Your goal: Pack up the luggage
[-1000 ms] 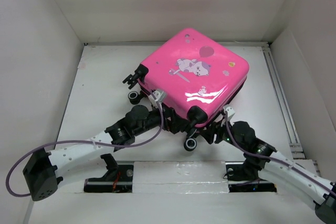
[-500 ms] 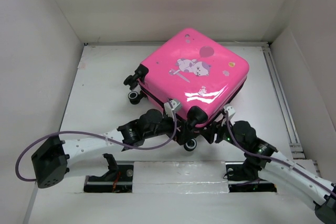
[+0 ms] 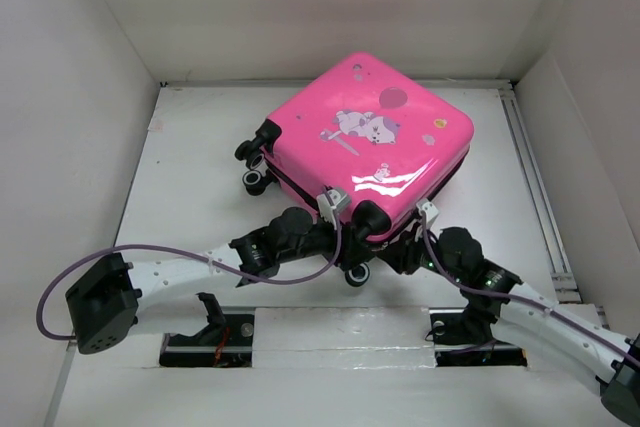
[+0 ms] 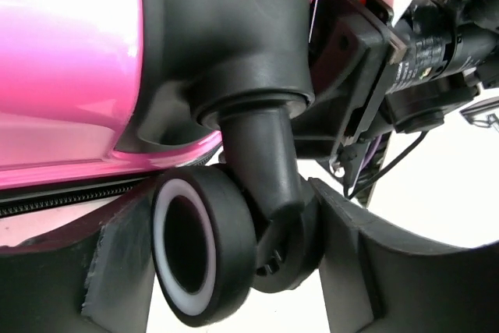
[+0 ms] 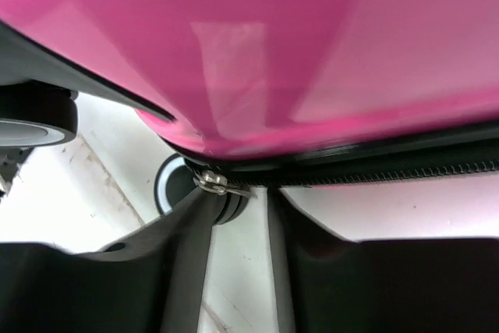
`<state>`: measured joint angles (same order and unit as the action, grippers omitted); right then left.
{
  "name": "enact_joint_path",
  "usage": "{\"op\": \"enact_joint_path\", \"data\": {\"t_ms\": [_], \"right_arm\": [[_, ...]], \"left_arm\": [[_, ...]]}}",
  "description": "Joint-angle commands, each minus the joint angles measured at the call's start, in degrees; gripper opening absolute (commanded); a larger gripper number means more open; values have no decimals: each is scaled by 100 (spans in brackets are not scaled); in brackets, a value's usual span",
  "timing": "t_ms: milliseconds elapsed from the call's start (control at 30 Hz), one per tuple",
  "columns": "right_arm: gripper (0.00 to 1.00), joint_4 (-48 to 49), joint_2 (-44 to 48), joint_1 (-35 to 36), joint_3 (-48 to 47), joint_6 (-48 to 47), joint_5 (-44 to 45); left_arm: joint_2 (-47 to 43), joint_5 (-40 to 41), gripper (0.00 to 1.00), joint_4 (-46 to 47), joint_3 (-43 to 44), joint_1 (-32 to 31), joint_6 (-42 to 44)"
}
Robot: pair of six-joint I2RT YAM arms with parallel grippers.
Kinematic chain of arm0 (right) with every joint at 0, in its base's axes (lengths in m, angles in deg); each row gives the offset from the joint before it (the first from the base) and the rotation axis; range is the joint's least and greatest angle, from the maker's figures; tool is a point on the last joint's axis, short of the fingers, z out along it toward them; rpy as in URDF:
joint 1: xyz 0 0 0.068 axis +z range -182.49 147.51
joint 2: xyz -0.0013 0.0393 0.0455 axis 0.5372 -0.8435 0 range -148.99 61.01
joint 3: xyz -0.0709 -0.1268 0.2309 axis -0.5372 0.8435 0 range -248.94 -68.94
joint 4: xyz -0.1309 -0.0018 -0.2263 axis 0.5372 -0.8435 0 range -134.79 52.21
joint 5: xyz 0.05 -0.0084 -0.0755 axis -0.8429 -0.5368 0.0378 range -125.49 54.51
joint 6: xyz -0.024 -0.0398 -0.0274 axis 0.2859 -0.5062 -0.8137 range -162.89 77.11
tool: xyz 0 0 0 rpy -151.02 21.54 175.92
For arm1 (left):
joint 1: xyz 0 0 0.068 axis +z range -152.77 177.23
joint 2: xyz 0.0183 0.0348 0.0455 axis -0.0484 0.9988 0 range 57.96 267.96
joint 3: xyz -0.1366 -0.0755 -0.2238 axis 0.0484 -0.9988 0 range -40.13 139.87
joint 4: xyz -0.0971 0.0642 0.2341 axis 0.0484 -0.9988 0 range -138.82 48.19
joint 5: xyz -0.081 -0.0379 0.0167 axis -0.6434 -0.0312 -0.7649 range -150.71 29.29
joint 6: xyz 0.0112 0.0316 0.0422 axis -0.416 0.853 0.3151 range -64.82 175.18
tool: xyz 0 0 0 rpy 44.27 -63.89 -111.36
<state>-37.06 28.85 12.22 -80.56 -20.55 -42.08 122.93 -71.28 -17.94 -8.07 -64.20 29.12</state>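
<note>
Lying flat on the white table [image 3: 190,167], the luggage [image 3: 375,147] is seen closed, its glossy pink shell facing up with cartoon stickers [image 3: 365,127] showing on top. It is turned cornerwise, so that one corner points towards the arm bases and the opposite corner towards the back wall. Two black wheels [image 3: 255,152] are seen at its left corner.

At the near corner of the luggage, the left gripper [image 4: 230,208] is placed around a black caster wheel [image 4: 204,259]. In the left wrist view this wheel and its fork are bracketed by the two dark fingers [image 4: 117,271], one at each side, and both appear pressed against the wheel assembly, so the wheel is taken to be clenched. Above the wheel, the black corner housing and the pink shell are seen, with a strip of zip running under the shell.

Just right of that same near corner, along the lower right edge of the luggage, the right gripper [image 5: 242,200] is held against the seam. Its fingers are drawn close together, with only a narrow gap between them. A metal zip pull [image 5: 212,182] is seen at the tip of one finger, at the end of the black zip track [image 5: 390,171]. The pull is not pinched.
</note>
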Motion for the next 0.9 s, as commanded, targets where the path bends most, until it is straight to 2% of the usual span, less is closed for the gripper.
{"op": "enact_joint_path", "data": {"t_ms": [0,67,100,167,200,267,300,367,400,500,533,867], "right_arm": [[41,1123,201,-32,-262,-143,0],[47,1061,297,-32,-315,-143,52],[47,1061,403,-32,-315,-143,53],[42,1061,404,-32,-315,-143,53],[40,1130,404,-32,-315,-143,53],[35,1131,352,-32,-315,-195,53],[28,1131,351,-32,-315,-196,53],[22,1209,272,-32,-315,-196,53],[14,1271,211,-32,-315,-196,-26],[6,1333,210,-32,-315,-134,-27],[0,1333,280,-32,-315,-134,-27],[0,814,790,-32,-438,121,-193]], "left_arm": [[-89,-77,38,548,310,-9,84],[-90,-77,24,548,310,-9,84],[-90,-77,12,548,310,-9,84],[-90,-77,2,487,372,-9,84],[-90,-147,0,486,372,-9,84],[-142,-217,0,608,372,-9,84],[-142,-218,0,609,372,-9,23],[-256,-375,0,609,529,-9,22],[-257,-376,0,609,530,-9,22],[-458,-455,0,609,652,-9,22],[-459,-455,0,609,653,-9,22],[-608,-692,0,539,838,-9,-162]]}}
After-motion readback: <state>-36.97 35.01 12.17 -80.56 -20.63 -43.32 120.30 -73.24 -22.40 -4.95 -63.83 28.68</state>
